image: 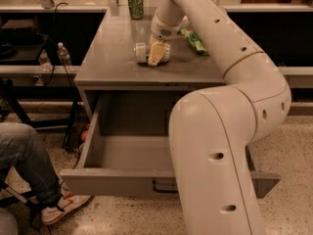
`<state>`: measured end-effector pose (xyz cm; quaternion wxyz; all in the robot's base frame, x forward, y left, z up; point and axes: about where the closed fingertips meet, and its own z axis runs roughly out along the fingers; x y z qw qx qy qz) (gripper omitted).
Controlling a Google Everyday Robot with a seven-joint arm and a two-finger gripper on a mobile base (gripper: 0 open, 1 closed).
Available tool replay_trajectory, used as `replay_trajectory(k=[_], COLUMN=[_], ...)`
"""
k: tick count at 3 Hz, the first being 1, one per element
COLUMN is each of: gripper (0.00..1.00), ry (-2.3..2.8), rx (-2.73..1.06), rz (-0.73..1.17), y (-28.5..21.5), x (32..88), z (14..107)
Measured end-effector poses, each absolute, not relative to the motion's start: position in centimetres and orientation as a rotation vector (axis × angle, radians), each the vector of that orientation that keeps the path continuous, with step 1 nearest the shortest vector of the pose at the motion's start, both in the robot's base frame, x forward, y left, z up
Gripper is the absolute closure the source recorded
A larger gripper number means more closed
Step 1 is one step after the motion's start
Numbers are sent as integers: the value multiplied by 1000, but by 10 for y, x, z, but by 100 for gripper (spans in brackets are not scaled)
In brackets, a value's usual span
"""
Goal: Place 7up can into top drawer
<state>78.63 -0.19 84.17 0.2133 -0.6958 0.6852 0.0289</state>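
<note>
The 7up can (141, 53), silvery-white with pale green print, lies on its side on the grey cabinet top (112, 58). My gripper (155, 57) reaches down from above and sits right over the can, covering its middle. The can still rests on the surface. The top drawer (122, 180) is pulled wide open below the cabinet top. Its inside is bare, and its dark bar handle (164, 187) shows on the front panel. My big white arm crosses the right side of the view and hides the drawer's right part.
A darker green can (135, 3) stands upright at the back of the cabinet top. A green snack bag (195, 40) lies to the right of my gripper. A seated person's leg and shoe (34, 175) are at the lower left. A water bottle (63, 55) stands left of the cabinet.
</note>
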Motion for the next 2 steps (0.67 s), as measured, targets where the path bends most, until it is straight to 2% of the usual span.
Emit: replay_trajectory(k=[1, 2], gripper=[95, 100], ry=[1931, 1948], rx=[-1872, -1805], rz=[86, 76], y=[-16, -35], x=[781, 763], z=[851, 875])
